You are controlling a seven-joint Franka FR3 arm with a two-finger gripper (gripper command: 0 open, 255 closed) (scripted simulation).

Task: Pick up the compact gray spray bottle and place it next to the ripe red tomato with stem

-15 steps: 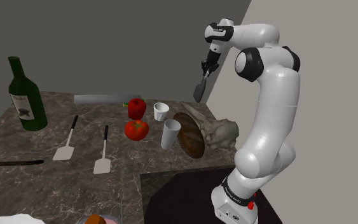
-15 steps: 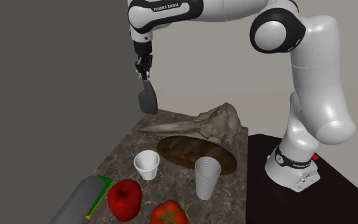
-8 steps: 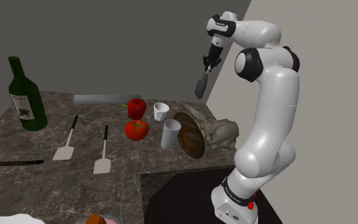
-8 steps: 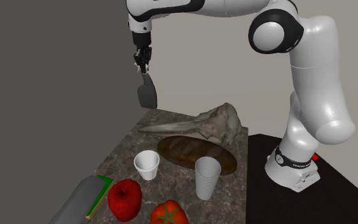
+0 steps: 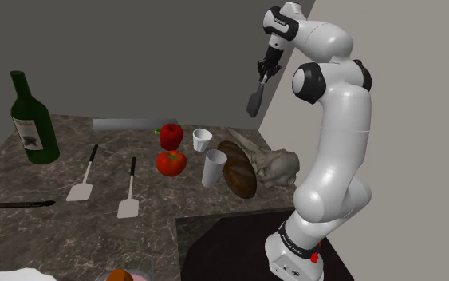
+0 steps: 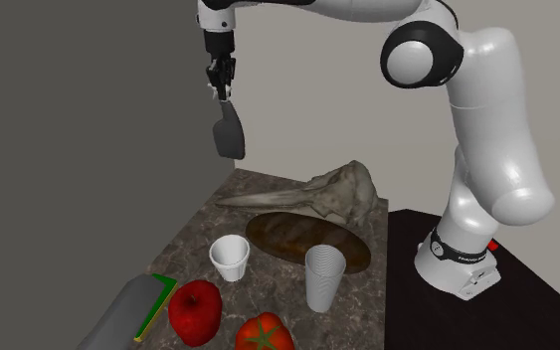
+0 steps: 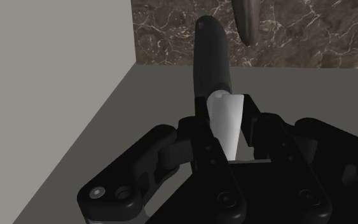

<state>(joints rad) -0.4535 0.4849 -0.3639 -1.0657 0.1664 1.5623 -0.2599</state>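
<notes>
A small dark grey spray bottle (image 5: 254, 101) (image 6: 229, 134) hangs high in the air above the back edge of the marble counter (image 5: 47, 231), close to the wall corner. My gripper (image 5: 264, 70) (image 6: 223, 87) (image 7: 225, 111) is shut on its white top, and the dark body (image 7: 210, 57) points down and away from the fingers. The red tomato (image 5: 171, 163) (image 6: 264, 333) with a green star-shaped stem lies on the counter far below, toward the shoulder view's left. A second red fruit (image 5: 171, 136) (image 6: 196, 310) sits just behind it.
Two white cups (image 5: 202, 140) (image 5: 214, 168), a brown loaf (image 5: 238, 169) and a bird skull (image 6: 317, 194) lie between the tomato and the stand. A green wine bottle (image 5: 33, 120), two spatulas (image 5: 84, 176) (image 5: 129, 191) and a flat grey book (image 5: 123, 124) stand further left.
The arm has raised the gripper and the held spray bottle higher above the counter, close by the wall. Nothing on the counter has moved.
</notes>
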